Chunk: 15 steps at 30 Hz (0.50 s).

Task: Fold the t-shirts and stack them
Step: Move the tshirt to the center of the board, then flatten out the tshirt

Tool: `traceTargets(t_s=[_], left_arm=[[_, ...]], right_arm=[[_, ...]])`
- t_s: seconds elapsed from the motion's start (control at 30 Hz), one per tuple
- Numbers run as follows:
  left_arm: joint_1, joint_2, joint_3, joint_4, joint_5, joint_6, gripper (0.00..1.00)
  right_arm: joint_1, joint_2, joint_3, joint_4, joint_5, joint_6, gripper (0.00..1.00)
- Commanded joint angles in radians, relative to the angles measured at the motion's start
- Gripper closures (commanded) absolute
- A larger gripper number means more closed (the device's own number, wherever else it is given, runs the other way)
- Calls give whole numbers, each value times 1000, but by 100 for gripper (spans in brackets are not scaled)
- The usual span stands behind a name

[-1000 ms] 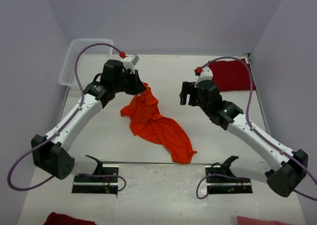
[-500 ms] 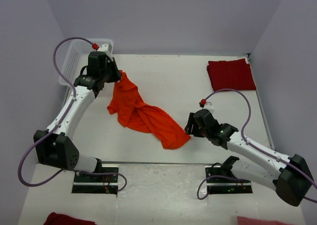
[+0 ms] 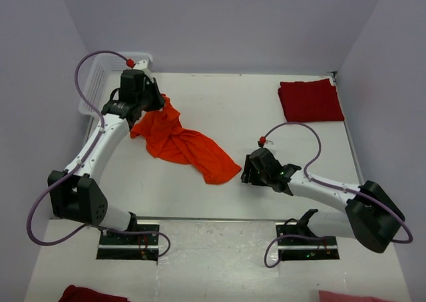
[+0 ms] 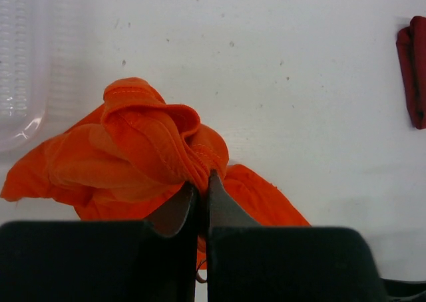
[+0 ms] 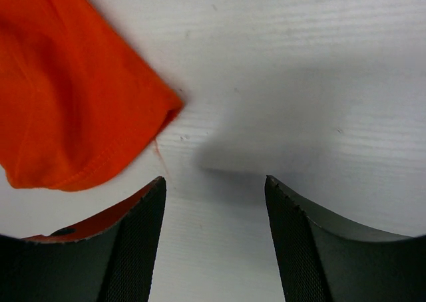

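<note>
A bright orange t-shirt (image 3: 183, 144) lies crumpled and stretched across the table's left half. My left gripper (image 3: 160, 102) is shut on a bunched fold of it (image 4: 193, 159) at its far end, near the basket. The shirt's near hem corner (image 5: 86, 109) lies just left of my right gripper (image 5: 213, 182), which hovers low over bare table, open, with nothing between its fingers. In the top view that gripper (image 3: 247, 171) sits just right of the hem tip. A dark red t-shirt (image 3: 310, 100) lies folded at the far right, its edge (image 4: 413, 72) also showing in the left wrist view.
A white lattice basket (image 3: 100, 82) stands at the far left corner, beside the left gripper. Dark red cloth (image 3: 90, 293) and pinkish cloth (image 3: 349, 295) lie beyond the near edge. Walls enclose the table on three sides.
The left gripper dragged the orange t-shirt back and to the left towards the basket. The right arm swung down from mid-table to the shirt's near hem, its jaws narrowing somewhat.
</note>
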Motion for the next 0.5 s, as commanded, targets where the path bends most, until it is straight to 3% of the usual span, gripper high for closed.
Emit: traceTargets(t_s=[0.0, 0.17, 0.47], left_arm=[[4, -6, -12, 58, 29, 0, 100], [4, -9, -26, 66, 37, -2, 100], [4, -18, -38, 69, 49, -5, 100]], right_arm=[[5, 92, 111, 84, 27, -37, 37], [5, 229, 245, 86, 20, -82, 37], [3, 358, 269, 124, 15, -59, 39]])
